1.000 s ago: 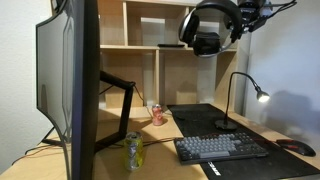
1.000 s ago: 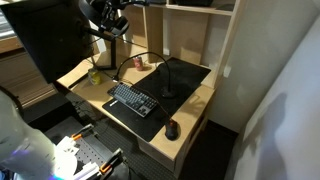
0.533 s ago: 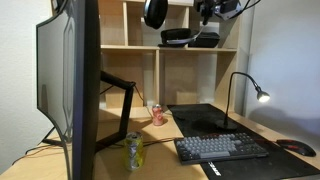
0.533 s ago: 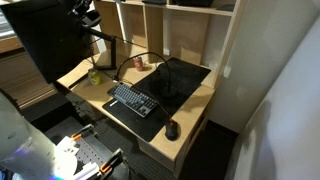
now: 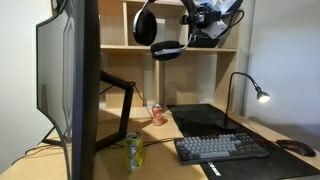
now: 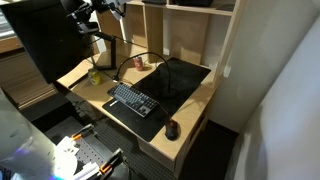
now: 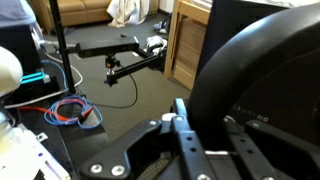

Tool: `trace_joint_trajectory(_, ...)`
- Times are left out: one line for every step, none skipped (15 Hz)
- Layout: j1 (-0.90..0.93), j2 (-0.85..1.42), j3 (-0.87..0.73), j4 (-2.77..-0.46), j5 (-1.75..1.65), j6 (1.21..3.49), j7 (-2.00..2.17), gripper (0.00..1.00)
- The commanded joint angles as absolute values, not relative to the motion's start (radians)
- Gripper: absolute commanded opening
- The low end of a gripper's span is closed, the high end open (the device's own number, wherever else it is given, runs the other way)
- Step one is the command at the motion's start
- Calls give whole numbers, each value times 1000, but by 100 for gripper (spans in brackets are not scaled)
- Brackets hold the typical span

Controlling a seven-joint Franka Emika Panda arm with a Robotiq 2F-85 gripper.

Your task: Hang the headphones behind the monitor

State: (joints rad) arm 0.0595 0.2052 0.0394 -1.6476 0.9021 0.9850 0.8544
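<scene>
The black headphones (image 5: 160,35) hang high in the air in front of the wooden shelves, headband upright and one padded cup swung out to the side. My gripper (image 5: 204,18) is shut on them at their right. In an exterior view they are a dark shape (image 6: 86,14) above the monitor's back. The monitor (image 5: 82,80) stands edge-on at the left, with its black rear arm mount (image 5: 118,85) behind it. It also shows in an exterior view (image 6: 48,40). In the wrist view a big black headband (image 7: 262,70) sits between my fingers (image 7: 207,125).
A wooden shelf unit (image 5: 130,60) stands behind the desk. On the desk are a keyboard (image 5: 222,148), a mouse (image 5: 295,146), a lit gooseneck lamp (image 5: 246,85), a green can (image 5: 133,150) and a red can (image 5: 157,113). Coiled cables (image 7: 70,110) lie on the black stand beside my base.
My gripper has carried the headphones leftward along the shelves toward the monitor. They swung and turned as they moved, from hanging face-on to headband up with a cup sideways.
</scene>
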Motion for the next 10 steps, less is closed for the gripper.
trace_joint_trajectory(100, 379, 55, -1494, 1093, 979, 1114, 5)
trace_joint_trajectory(96, 297, 39, -1593, 1013, 990, 1001, 20)
trace_joint_trajectory(108, 338, 42, -1565, 1052, 992, 1056, 20)
trace_joint_trajectory(115, 367, 43, -1542, 1067, 992, 1081, 20)
trace_joint_trajectory(118, 384, 43, -1527, 1071, 992, 1090, 20)
trace_joint_trajectory(117, 388, 43, -1521, 1071, 992, 1093, 5)
trace_joint_trajectory(124, 401, 44, -1519, 1069, 993, 1124, 5)
trace_joint_trajectory(125, 426, 54, -1504, 1097, 971, 1155, 5)
trace_joint_trajectory(130, 463, 68, -1479, 1157, 963, 1219, 5)
trace_joint_trajectory(136, 493, 77, -1463, 1211, 968, 1284, 5)
